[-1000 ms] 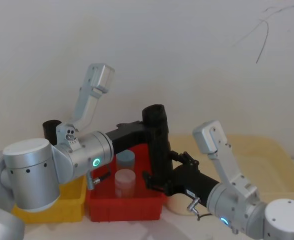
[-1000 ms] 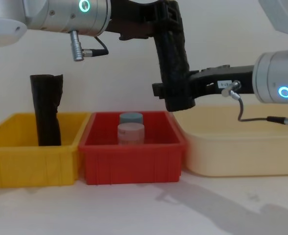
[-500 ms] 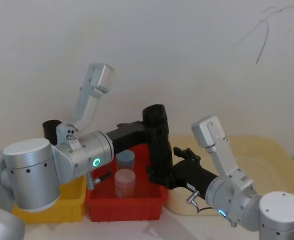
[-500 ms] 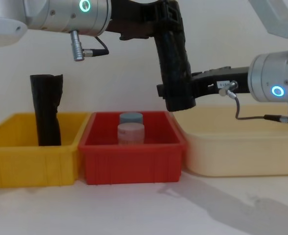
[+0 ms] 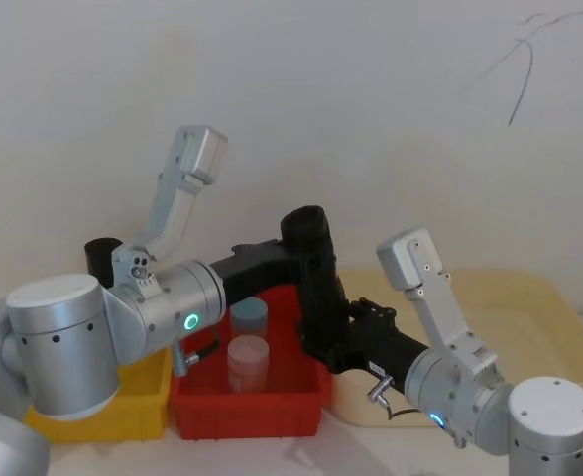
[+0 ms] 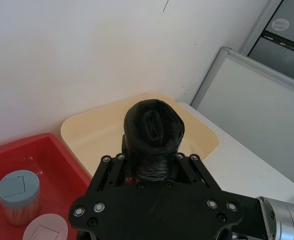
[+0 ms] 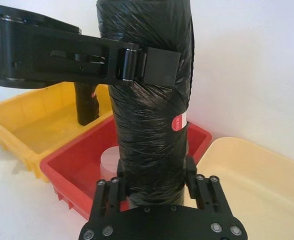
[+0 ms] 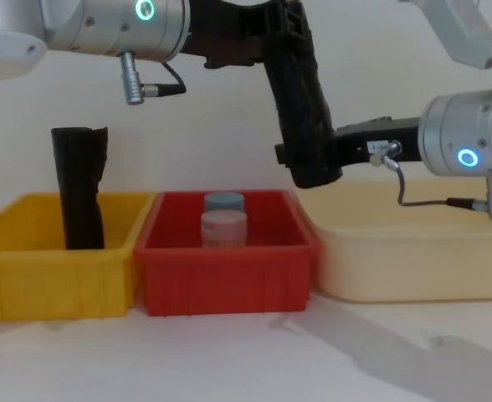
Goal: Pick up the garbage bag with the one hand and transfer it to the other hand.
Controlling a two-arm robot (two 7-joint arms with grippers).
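Note:
The garbage bag point(image 8: 300, 100), a long wrinkled black roll, hangs tilted in the air above the red bin point(image 8: 229, 280). My left gripper point(image 8: 284, 33), on the green-ringed wrist, is shut on its upper part; in the right wrist view one of its fingers point(image 7: 159, 65) presses the bag point(image 7: 147, 125). My right gripper point(image 8: 310, 159), on the blue-ringed wrist, comes in from the right and is shut on the bag's lower end, its fingers point(image 7: 118, 177) hugging both sides. From the head view the bag point(image 5: 316, 283) stands between the left gripper point(image 5: 304, 243) and the right gripper point(image 5: 336, 347).
A yellow bin point(image 8: 28, 280) at the left holds an upright black roll with a loose flap point(image 8: 79, 188). The red bin holds two capped jars point(image 8: 223, 226). A wide beige tray point(image 8: 413, 260) lies at the right. White wall stands close behind.
The right gripper has shifted to the right, taking the bag's lower end with it, so the bag tilts more. The left gripper has stayed in place on the upper part.

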